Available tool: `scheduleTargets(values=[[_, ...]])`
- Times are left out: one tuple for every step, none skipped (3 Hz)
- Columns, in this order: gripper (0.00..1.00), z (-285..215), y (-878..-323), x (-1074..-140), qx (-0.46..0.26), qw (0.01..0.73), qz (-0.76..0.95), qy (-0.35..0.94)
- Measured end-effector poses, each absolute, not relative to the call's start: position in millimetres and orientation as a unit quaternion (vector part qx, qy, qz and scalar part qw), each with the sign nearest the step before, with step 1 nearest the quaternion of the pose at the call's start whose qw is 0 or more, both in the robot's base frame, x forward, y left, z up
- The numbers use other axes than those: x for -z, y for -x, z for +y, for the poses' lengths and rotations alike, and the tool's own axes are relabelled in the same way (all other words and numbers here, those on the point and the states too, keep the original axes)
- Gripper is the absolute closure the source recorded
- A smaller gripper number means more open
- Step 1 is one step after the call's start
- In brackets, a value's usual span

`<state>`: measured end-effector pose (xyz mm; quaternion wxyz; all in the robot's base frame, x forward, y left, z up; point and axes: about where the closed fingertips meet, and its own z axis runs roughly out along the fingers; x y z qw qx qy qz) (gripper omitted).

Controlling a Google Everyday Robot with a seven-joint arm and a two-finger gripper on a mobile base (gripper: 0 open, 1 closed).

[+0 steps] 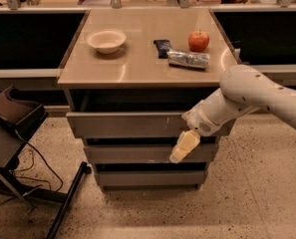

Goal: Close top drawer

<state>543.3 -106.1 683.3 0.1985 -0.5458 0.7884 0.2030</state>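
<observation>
Since nothing on the desk (87, 73) matters for this job, I'd guess the shallow white bowl (106, 40) at the left, the dark wrapped snack bar (162, 47), the crinkly silver packet (188, 59) and the red apple (199, 41) are just parked up there out of the way.

Under the desk's edge, the wide grey-tan metal top drawer (122, 124) sticks out a bit, with a dark gap above its flat front, so it isn't shut yet.

Right of centre, the cream-coloured gripper (177, 156) hangs tip-down, probably lined up for a push. Its jaws are wide open with nothing in them. The tip sits just below the top drawer's front, over the plainer grey middle drawer front (132, 153), while the white robot arm (257, 96) comes in from the right.
</observation>
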Motion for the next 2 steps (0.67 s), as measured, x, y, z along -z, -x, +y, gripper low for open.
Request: scheduleTargets(values=[[0.0,-114.9,-585.5,-670.8,-0.234,0.19,0.793,0.529],[0.0,-114.9,-585.5,-670.8,-0.234,0.19,0.793,0.529]])
